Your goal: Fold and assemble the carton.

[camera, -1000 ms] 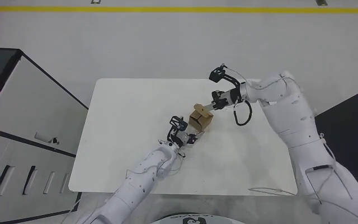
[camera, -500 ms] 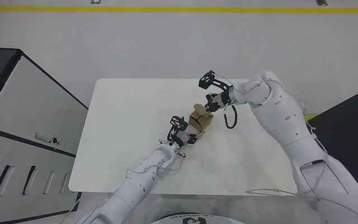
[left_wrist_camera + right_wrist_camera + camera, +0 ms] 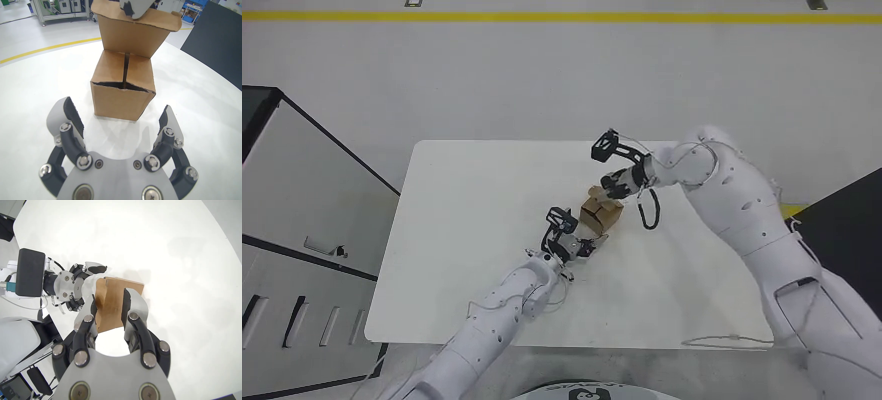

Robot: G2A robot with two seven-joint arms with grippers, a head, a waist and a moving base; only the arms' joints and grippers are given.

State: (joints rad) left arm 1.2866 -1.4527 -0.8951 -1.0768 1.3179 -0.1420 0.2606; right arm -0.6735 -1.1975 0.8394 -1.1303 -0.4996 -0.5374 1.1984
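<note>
A small brown carton (image 3: 595, 212) stands on the white table (image 3: 462, 250) near its middle. Its two inner top flaps (image 3: 124, 70) lie folded in, and the lid flap (image 3: 132, 36) stands up at the far side. My right gripper (image 3: 613, 189) is at the lid's top edge, open a little, with its fingers (image 3: 132, 302) on either side of the flap. My left gripper (image 3: 117, 106) rests open on the table just in front of the carton, not touching it. It also appears in the top view as the left gripper (image 3: 578, 243).
A grey cabinet (image 3: 292, 200) stands off the table's left side. A thin cable (image 3: 732, 341) lies along the front right edge. The table's left half and far side have free room.
My right gripper has moved a little left and down onto the carton's raised lid flap. The left arm has kept still.
</note>
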